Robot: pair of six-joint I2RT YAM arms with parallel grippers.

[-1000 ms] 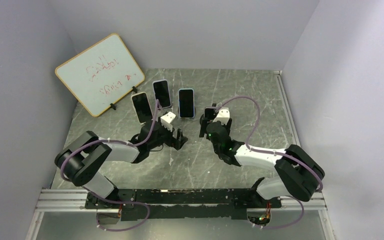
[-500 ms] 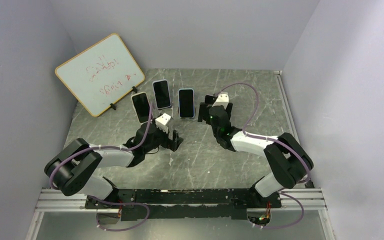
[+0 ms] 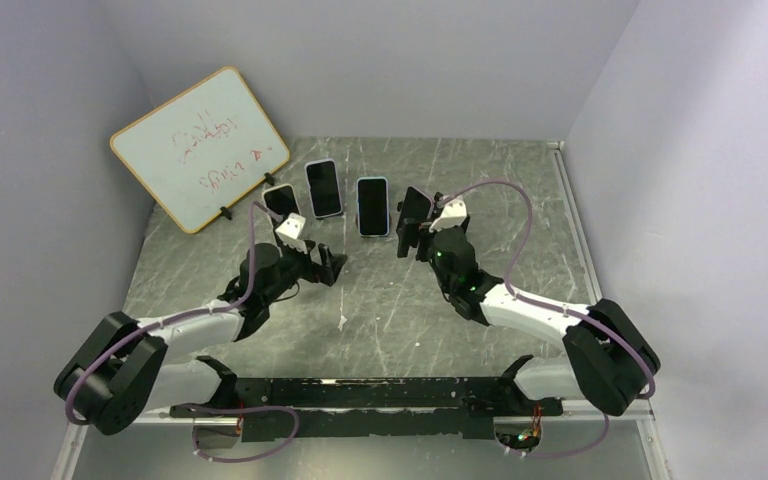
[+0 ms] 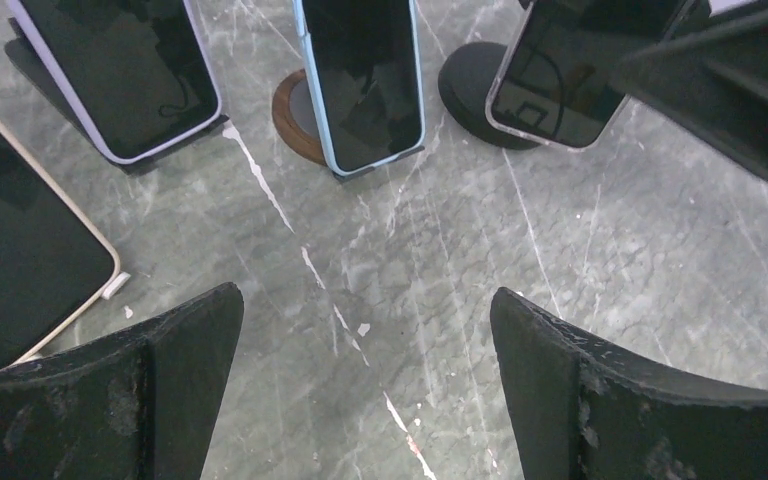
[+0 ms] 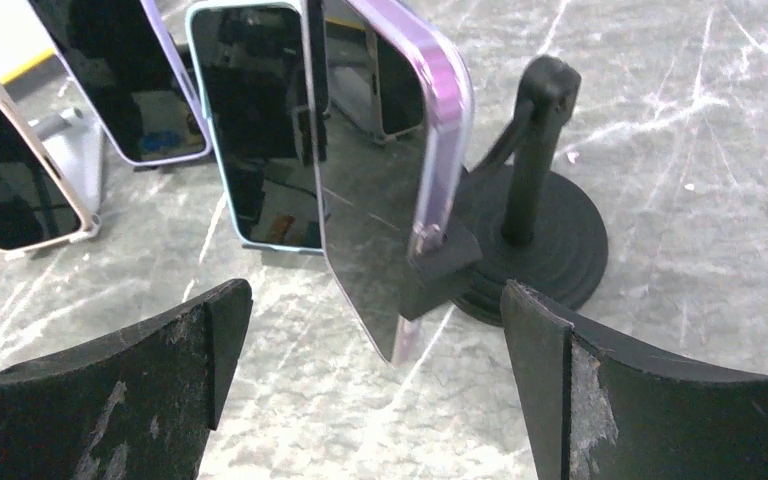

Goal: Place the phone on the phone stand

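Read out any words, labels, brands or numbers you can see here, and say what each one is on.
Whiteboard: two lines of red handwriting, too blurred to read.
Four phones: screens dark, no text or brand readable.
Nothing else carries legible writing.

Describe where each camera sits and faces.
Top external: above and behind the robot, looking down on the table, both arms, four propped phones.
Left wrist: above the open left gripper, facing the phones.
Right wrist: behind the open right gripper, facing the purple-cased phone on its black stand.
Both wrist views share the blue-cased phone.
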